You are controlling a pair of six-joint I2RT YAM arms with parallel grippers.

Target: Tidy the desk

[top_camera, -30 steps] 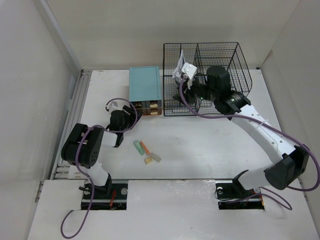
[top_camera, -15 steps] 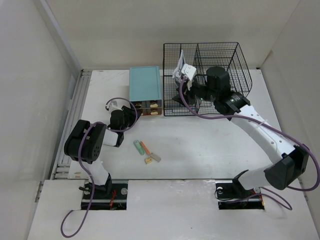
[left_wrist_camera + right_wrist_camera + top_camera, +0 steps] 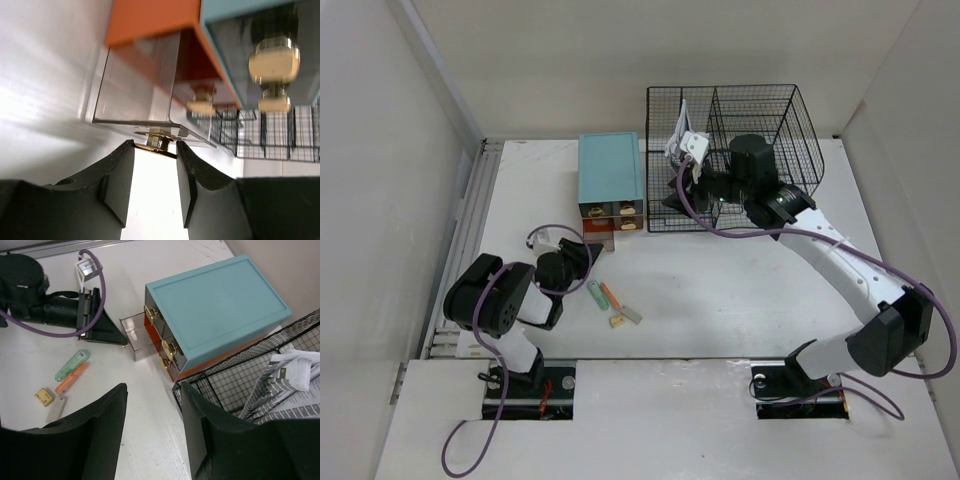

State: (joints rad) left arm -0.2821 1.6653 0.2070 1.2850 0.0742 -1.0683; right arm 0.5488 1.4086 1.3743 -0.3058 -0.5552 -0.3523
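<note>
Brass drawer knob (image 3: 159,143) sits clamped in left pincer (image 3: 155,151); paper (image 3: 294,374) print illegible.

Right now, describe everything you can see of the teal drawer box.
The teal drawer box is a rectangular case on an orange base, standing on the desk beside the wire rack. Its front holds clear drawers with brass-coloured knobs. The bottom drawer farthest from the rack is pulled out and looks empty; the fingers of the left gripper pinch its knob.
</note>
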